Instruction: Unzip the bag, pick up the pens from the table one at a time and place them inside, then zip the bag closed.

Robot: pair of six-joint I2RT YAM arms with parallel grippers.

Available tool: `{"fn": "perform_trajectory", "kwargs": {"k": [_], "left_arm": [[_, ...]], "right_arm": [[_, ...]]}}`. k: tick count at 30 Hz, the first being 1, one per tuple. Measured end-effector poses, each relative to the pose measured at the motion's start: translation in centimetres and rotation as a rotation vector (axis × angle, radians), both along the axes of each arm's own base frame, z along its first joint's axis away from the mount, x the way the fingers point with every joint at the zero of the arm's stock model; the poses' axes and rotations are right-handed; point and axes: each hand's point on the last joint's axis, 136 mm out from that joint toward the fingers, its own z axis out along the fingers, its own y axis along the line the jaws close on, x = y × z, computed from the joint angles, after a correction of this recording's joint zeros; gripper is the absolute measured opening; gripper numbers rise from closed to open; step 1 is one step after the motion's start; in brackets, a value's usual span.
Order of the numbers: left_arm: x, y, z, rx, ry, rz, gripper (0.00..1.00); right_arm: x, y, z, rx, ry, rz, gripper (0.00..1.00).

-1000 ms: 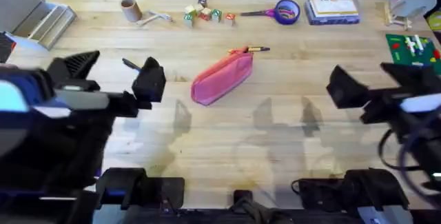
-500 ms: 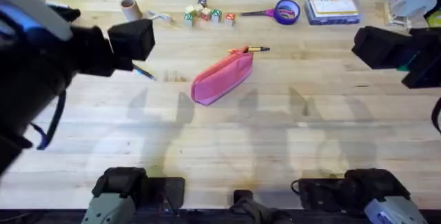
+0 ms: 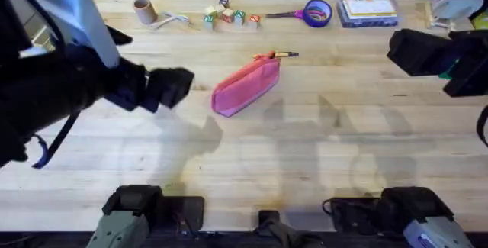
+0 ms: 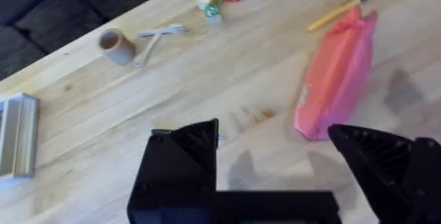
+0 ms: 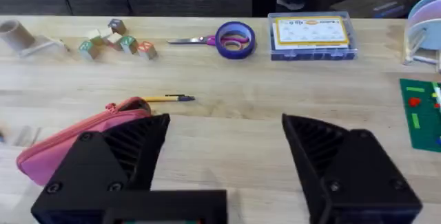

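The table (image 3: 305, 149) runs across nearly the whole overhead frame, pale plank seams left to right. My left arm is the big dark mass down the left side, its gripper (image 3: 169, 88) in the centre-left of the frame, just left of the bag. My right gripper (image 3: 415, 52) hangs at the right edge, well apart from it. In each wrist view the two black fingers stand wide apart with bare wood between them — both spread, holding nothing.

The bag (image 3: 245, 85) lies a little above centre in the overhead frame, slanted from lower left up to upper right, and I judge its zipper partly open. It is soft pink fabric, light and limp, so I expect it to slide and crumple if I pull the zipper one-handed. Better to pin one end with one gripper and take the pull tab with the other; the tab looks to sit at the upper-right end, though it is too small to be sure.

The orange-yellow pen (image 3: 279, 54) lies touching or just beside that upper-right end, dark tip pointing right. It is slim, stiff and likely to roll — I would pinch it across its middle. In my left wrist view a thin dark-blue sliver (image 4: 219, 138) shows at the edge of my finger, perhaps the other pen, but I cannot tell.
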Motion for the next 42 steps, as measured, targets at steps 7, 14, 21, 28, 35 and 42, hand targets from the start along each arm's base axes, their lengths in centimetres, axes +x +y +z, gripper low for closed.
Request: {"fn": "perform_trajectory", "kwargs": {"k": [7, 14, 21, 28, 35, 42], "left_arm": [[-1.7, -1.4, -1.5, 0.071, 0.049, -0.166, 0.993], [-1.8, -2.0, -1.4, 0.095, 0.03, -0.23, 0.993], [-2.2, -2.5, -1.5, 0.079, 0.035, -0.259, 0.993], [-2.9, -2.9, -2.0, 0.058, 0.072, -0.281, 0.993], [-2.9, -3.2, -3.2, 0.037, 0.141, -0.295, 0.993], [-1.5, -3.2, -5.6, 0.016, 0.263, -0.299, 0.995]], "right_arm": [[0.0, 0.0, 0.0, 0.0, 0.0, 0.0, 0.998], [0.0, 0.0, 0.0, 0.0, -0.001, 0.0, 0.998], [0.0, 0.0, 0.0, 0.0, -0.001, 0.0, 0.998], [0.0, 0.0, 0.0, 0.0, -0.001, 0.0, 0.998], [0.0, 0.0, 0.0, 0.0, -0.001, 0.0, 0.998], [0.0, 0.0, 0.0, 0.0, -0.001, 0.0, 0.998]]}}
